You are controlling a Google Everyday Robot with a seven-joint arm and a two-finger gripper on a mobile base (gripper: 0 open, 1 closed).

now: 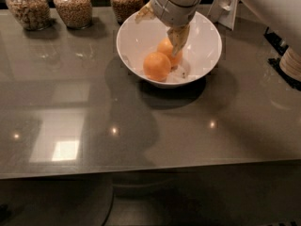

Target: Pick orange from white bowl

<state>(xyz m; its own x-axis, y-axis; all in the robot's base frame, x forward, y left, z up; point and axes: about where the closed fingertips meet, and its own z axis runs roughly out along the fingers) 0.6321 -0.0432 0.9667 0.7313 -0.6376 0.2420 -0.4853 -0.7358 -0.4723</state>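
The white bowl [207, 55] stands at the back middle of the grey table and holds two oranges. The front orange [156, 66] lies free. The back orange [164, 47] is partly hidden behind it and by the gripper. My gripper [159, 34] reaches down into the bowl from above, open. One tan finger [178, 39] points down against the right side of the back orange. The other finger [143, 13] sits near the bowl's far left rim. Nothing is held.
Three glass jars of grain [73, 6] stand along the back left edge. A white box [228, 8] is behind the bowl. A black rack and a stack of pale dishes [290, 62] are at the right edge. The table's front edge [141, 171] runs near me.
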